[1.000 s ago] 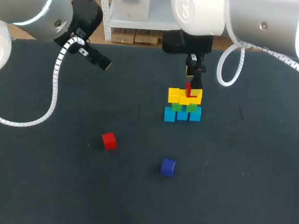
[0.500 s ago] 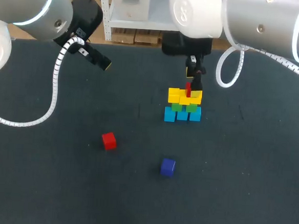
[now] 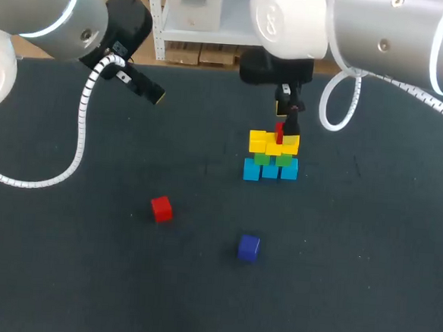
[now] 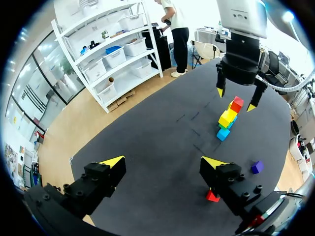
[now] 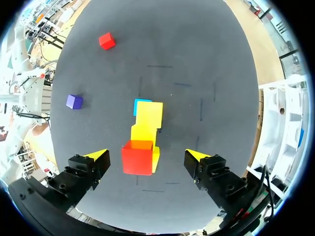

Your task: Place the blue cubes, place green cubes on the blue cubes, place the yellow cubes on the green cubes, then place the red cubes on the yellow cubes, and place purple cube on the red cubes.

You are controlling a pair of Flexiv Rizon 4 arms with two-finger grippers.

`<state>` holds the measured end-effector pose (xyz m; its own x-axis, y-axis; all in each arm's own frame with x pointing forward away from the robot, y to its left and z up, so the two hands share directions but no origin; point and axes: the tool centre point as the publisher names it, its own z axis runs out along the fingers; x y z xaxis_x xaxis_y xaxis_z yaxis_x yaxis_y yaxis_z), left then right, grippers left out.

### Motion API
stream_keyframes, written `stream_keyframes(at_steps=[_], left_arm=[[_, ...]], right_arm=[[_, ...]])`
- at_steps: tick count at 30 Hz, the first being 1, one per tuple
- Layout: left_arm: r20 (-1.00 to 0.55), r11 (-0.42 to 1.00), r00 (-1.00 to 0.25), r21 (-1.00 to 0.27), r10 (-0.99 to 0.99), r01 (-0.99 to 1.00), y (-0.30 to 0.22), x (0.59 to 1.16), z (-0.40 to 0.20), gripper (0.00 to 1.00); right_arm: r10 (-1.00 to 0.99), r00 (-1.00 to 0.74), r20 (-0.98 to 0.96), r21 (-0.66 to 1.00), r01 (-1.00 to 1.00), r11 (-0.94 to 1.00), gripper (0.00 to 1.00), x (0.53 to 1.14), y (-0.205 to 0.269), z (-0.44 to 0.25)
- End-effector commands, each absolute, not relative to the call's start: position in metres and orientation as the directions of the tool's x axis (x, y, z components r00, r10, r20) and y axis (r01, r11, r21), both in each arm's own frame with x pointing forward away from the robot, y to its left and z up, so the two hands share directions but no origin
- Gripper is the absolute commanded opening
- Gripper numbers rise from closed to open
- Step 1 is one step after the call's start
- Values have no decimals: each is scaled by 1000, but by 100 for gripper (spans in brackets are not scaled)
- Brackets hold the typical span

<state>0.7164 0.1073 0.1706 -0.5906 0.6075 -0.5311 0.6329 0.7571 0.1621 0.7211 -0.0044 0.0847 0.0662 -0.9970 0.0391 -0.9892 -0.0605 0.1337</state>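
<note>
The stack stands mid-table: blue cubes point(image 3: 270, 170) at the bottom, green cubes point(image 3: 272, 160) on them, then yellow cubes point(image 3: 269, 143). One red cube point(image 3: 279, 132) sits on the yellow layer. My right gripper point(image 3: 286, 113) hangs open just above it; in the right wrist view that red cube point(image 5: 138, 157) lies between the fingertips of the right gripper point(image 5: 146, 155) without touching them. A second red cube point(image 3: 161, 208) and the purple cube point(image 3: 248, 247) lie loose nearer the front. My left gripper point(image 3: 152, 93) is open and empty at the back left.
In the left wrist view the left gripper point(image 4: 163, 162) looks across the dark table point(image 4: 162, 123) toward the stack point(image 4: 226, 120), with the loose red cube point(image 4: 211, 195) partly behind one finger. The table's far edge runs just behind both arms.
My right gripper has barely moved above the red cube on the stack. The left arm and the loose cubes have not moved.
</note>
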Motion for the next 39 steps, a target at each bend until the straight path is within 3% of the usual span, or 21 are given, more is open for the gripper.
stream_keyframes(at_steps=[1, 22, 24, 39], left_arm=[[-533, 755, -588, 160, 608, 636, 109, 717, 171, 100], [-533, 755, -588, 160, 608, 636, 109, 717, 171, 100], [-533, 755, -588, 160, 608, 636, 109, 717, 171, 100], [-533, 755, -588, 160, 608, 636, 109, 717, 171, 100]], right_arm=[[-997, 66, 38, 134, -989, -61, 96, 721, -5, 85], [-998, 59, 34, 136, -989, -54, 74, 722, -5, 83], [-998, 60, 34, 135, -989, -55, 67, 722, -5, 83], [-998, 57, 32, 134, -990, -52, 65, 723, -5, 82]])
